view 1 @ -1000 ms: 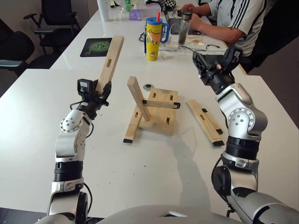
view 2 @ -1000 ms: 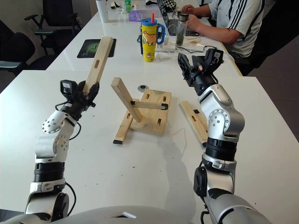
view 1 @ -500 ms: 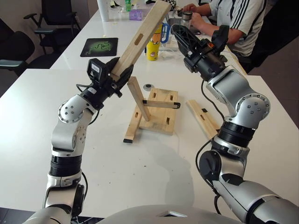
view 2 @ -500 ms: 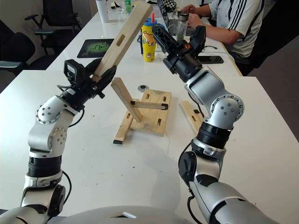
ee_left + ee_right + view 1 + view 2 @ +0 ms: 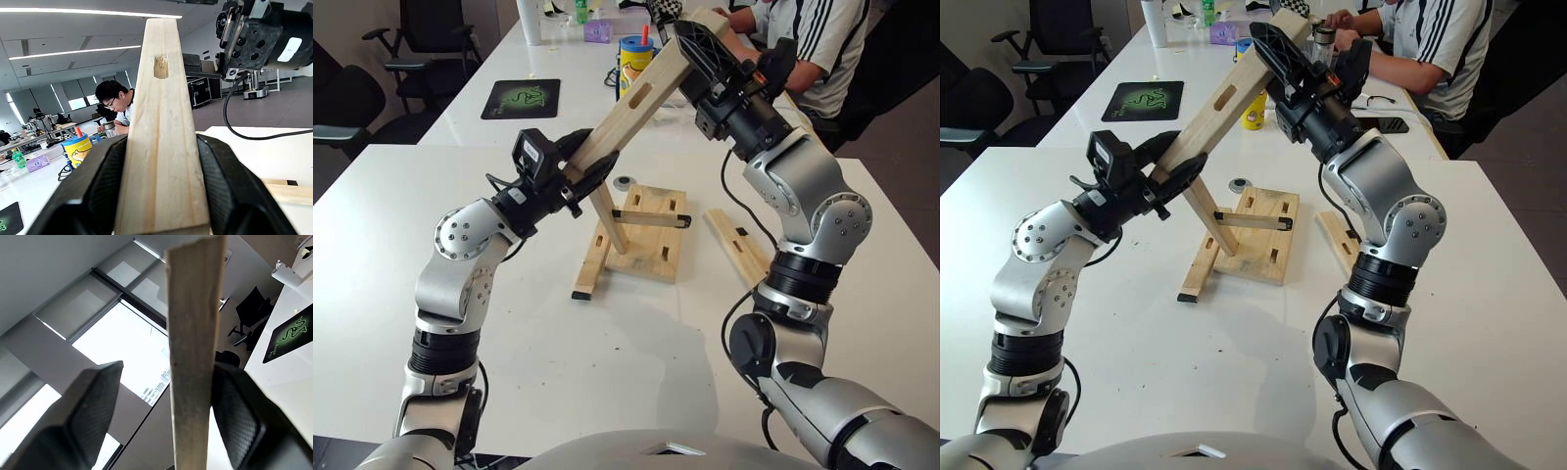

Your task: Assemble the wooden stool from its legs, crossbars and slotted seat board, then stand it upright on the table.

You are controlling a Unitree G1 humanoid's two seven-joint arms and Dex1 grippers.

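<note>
Handover of the leg (image 5: pixel 641 98) between the two tools appears to be the step in hand.

**Tool state**
- The left tool (image 5: pixel 570 168) is clamped on the lower end of the leg. In the left wrist view both fingers (image 5: pixel 98 196) press flat against its narrow side faces.
- The right tool (image 5: pixel 693 24) is spread. Its fingers (image 5: pixel 93 416) stand on either side of the upper end of the leg, and a gap shows beside at least one of them. It has hold of nothing yet.

**Position of the work**
- The leg is in the air, slanting up from the left tool toward the right tool, with one slot facing up near mid-length.
- It passes above the part-built stool on the worktop (image 5: pixel 607 343).
- There the seat board (image 5: pixel 656 253) lies flat with its slots up.
- A second leg (image 5: pixel 607 211) stands tilted at the board's left edge, and a crossbar (image 5: pixel 651 219) runs from it across the board.
- A third leg (image 5: pixel 744 255) lies flat to the right of the board, apart from it.

**Procedure**
1. Centre the end of the leg between the fingers of the right tool before closing, so that both pads meet the wood squarely.
2. Close the right tool fully. Release the left tool only after that.
3. Keep the leg high enough to clear the tilted leg below, since a knock there would probably unseat the crossbar.
4. Note which face carries the slot, so that it can be turned toward the free end of the crossbar.
</note>
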